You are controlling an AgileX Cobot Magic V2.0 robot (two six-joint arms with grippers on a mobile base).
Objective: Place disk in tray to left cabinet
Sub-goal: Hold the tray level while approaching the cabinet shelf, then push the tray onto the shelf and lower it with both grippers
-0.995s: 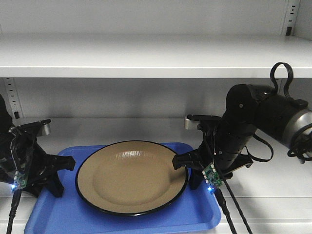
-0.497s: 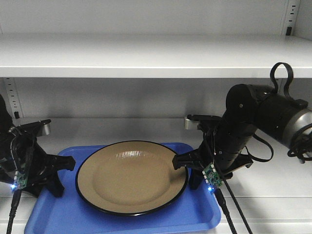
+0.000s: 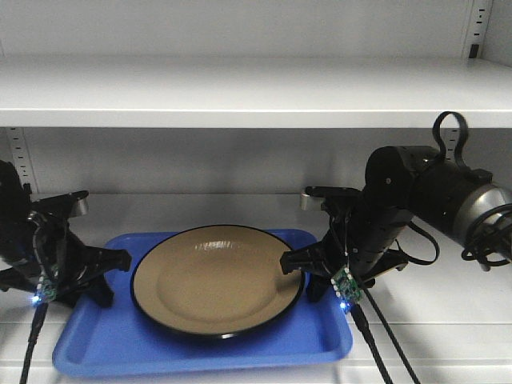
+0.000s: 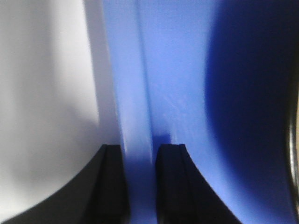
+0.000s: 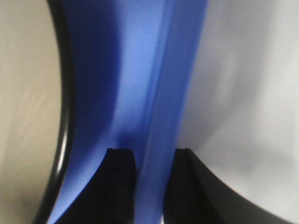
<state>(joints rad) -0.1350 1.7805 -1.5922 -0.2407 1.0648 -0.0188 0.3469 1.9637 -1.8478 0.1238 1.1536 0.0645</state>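
You have one blue tray [image 3: 200, 348] held up above the lower shelf [image 3: 448, 288] of the white cabinet [image 3: 240, 88], with one tan disk [image 3: 218, 278] with a black rim sitting inside it, filling most of the tray's width. Left gripper [image 3: 102, 280]: at the tray's left edge, its two black fingers [image 4: 174, 182] clamped on the raised rim, one inside the tray and one outside over the white shelf, as your left wrist view shows. Right gripper [image 3: 314, 280]: at the tray's right edge, likewise closed on the rim, which runs up between its fingers [image 5: 120, 182] in your right wrist view, the disk's black rim just to the inner side and the white shelf to the outer side. Neither gripper touches the disk. One upper shelf [image 3: 240, 100] spans the scene above both arms. Peg-hole strips [image 3: 18, 164] show on the far wall at left and at upper right. Small lit circuit boards [image 3: 346, 284] hang under each wrist.
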